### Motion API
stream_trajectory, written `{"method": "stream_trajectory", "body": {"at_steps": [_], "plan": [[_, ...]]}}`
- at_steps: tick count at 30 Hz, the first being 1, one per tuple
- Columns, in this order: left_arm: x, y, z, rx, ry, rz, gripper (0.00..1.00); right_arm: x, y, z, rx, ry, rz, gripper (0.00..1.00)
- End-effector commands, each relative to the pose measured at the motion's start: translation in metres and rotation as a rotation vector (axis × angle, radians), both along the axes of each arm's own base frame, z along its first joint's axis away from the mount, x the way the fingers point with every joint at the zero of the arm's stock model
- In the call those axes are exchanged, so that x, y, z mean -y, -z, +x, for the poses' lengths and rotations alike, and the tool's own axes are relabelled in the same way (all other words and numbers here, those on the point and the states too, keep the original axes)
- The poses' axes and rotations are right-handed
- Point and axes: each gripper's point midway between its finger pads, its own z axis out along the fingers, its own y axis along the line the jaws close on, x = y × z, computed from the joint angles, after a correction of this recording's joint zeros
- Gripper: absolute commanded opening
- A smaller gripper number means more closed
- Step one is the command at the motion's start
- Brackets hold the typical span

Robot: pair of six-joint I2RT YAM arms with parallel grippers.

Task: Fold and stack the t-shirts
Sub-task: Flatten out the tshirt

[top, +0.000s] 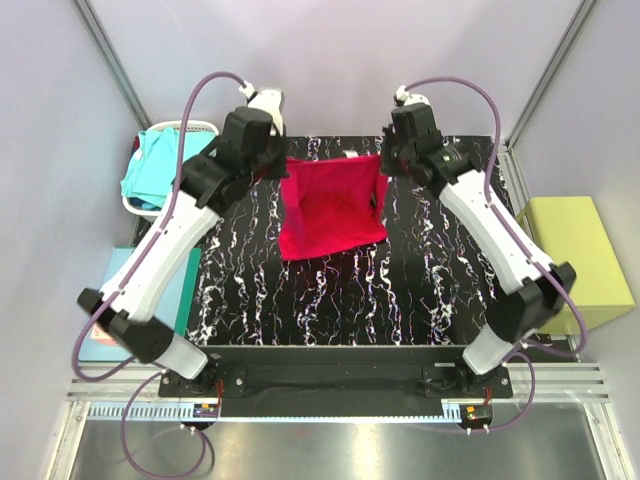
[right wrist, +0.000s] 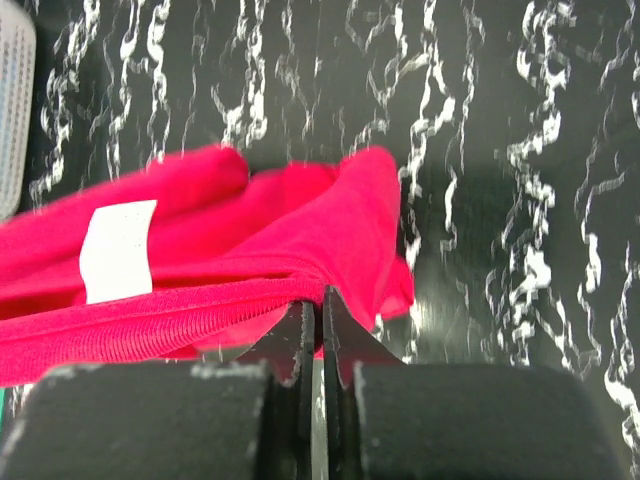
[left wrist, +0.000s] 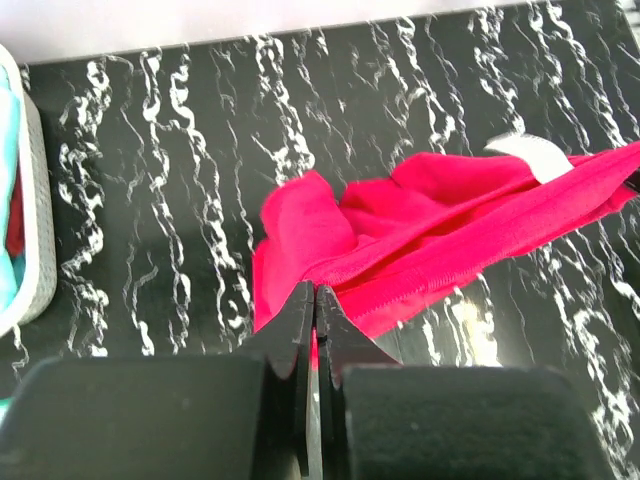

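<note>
Left gripper (top: 277,166) and right gripper (top: 386,166) each clamp one far corner of the red shirt (top: 333,208). Cloth drapes nearward onto the tabletop (top: 420,290).

one shirt (top: 335,205) lay on the far middle of the table (top: 420,290), between the left gripper (top: 285,170) and the right gripper (top: 383,165). the other shirt (top: 160,165) sat in a basket (top: 135,207) far left. a mat (top: 186,285) lay nearer, a block (top: 580,260) right.
</note>
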Motion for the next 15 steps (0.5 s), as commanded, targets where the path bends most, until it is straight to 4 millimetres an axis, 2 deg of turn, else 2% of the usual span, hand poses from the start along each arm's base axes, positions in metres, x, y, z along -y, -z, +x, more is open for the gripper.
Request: {"method": "stream_trajectory", "body": {"at_steps": [1,2,3,4,5,6,7,8,9,10,11,12,14,15], "plan": [[-0.007,-0.011,-0.04,0.039,-0.003,-0.039,0.0,0.012,0.001,-0.037,0.026,0.037,-0.004,0.0],[-0.002,-0.012,-0.054,0.04,0.017,-0.061,0.0,0.008,0.0,-0.049,0.019,0.025,0.016,0.0],[0.001,0.002,-0.062,0.012,0.028,-0.049,0.0,0.007,0.008,-0.057,-0.005,0.018,0.007,0.0],[0.003,0.011,-0.069,-0.013,0.037,-0.035,0.0,0.006,0.027,-0.068,-0.048,0.009,-0.01,0.0],[0.009,0.015,-0.081,-0.03,0.054,-0.048,0.0,0.0,0.03,-0.081,-0.062,-0.008,0.002,0.0],[0.011,0.035,-0.088,-0.074,0.061,-0.029,0.0,-0.002,0.037,-0.089,-0.082,-0.013,0.002,0.0],[0.013,0.047,-0.094,-0.101,0.07,-0.022,0.0,-0.001,0.058,-0.099,-0.127,-0.017,-0.015,0.0],[0.017,0.054,-0.103,-0.125,0.08,-0.037,0.0,-0.004,0.06,-0.109,-0.142,-0.023,0.014,0.0],[0.016,0.077,-0.11,-0.173,0.085,-0.014,0.0,-0.004,0.068,-0.116,-0.162,-0.028,0.012,0.0],[0.017,0.086,-0.116,-0.196,0.087,-0.016,0.0,-0.002,0.087,-0.126,-0.203,-0.032,-0.004,0.0],[0.019,0.092,-0.124,-0.215,0.093,-0.034,0.0,-0.002,0.089,-0.133,-0.21,-0.031,0.01,0.0],[0.017,0.11,-0.131,-0.254,0.091,-0.016,0.0,0.001,0.106,-0.145,-0.253,-0.034,-0.015,0.0],[0.017,0.13,-0.146,-0.302,0.094,-0.015,0.0,0.003,0.113,-0.158,-0.28,-0.034,0.003,0.0],[0.017,0.134,-0.15,-0.313,0.098,-0.016,0.0,0.005,0.125,-0.167,-0.312,-0.04,-0.008,0.0]]}}
